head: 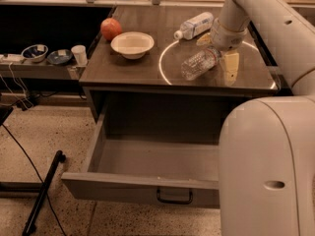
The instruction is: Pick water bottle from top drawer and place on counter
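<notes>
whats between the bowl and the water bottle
Only bare counter crossed by the white circle line, in the camera view; the claw sits at the neck end of the water bottle.
</notes>
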You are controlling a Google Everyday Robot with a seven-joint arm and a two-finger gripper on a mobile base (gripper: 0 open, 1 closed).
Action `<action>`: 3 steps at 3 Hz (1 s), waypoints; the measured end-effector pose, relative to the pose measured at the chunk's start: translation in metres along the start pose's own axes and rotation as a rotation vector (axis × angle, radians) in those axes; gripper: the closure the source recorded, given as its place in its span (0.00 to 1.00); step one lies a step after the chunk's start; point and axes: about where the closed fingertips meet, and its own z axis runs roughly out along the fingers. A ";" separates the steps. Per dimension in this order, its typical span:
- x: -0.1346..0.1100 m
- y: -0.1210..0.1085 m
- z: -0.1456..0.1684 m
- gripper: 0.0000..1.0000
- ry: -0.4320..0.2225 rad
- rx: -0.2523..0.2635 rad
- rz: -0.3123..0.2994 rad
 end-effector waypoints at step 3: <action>-0.010 -0.013 -0.045 0.00 0.050 0.073 -0.058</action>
